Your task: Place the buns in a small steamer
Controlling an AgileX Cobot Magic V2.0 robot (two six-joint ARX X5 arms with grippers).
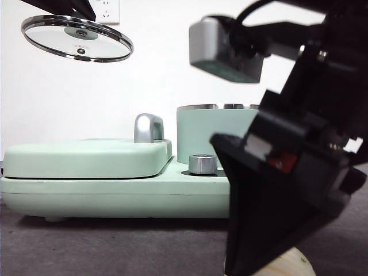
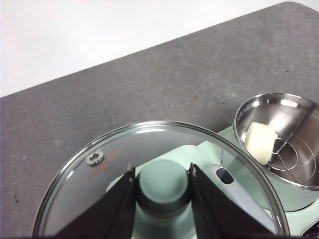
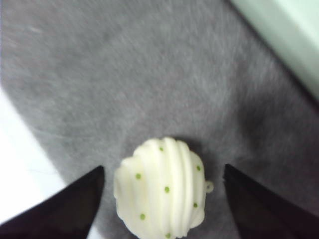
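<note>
The ridged bun (image 3: 162, 186), cream-white with green flecks, lies on the grey table between the jaws of my right gripper (image 3: 163, 168), which is open and low around it. In the front view only the edge of this bun (image 1: 290, 264) shows under the dark right arm (image 1: 276, 195). The smooth bun (image 2: 260, 141) sits inside the small steamer (image 2: 279, 99), on its wire rack. The steamer (image 1: 215, 132) stands uncovered. My left gripper (image 2: 162, 172) is shut on the green knob of the glass lid (image 2: 99, 164) and holds the lid (image 1: 77, 37) high, off to the side of the pot.
The flat mint-green griddle lid (image 1: 86, 158) with a chrome handle (image 1: 148, 127) sits on the same appliance base (image 1: 115, 195), beside the pot. A chrome dial (image 1: 202, 164) is on the base in front of the pot. A white wall stands behind.
</note>
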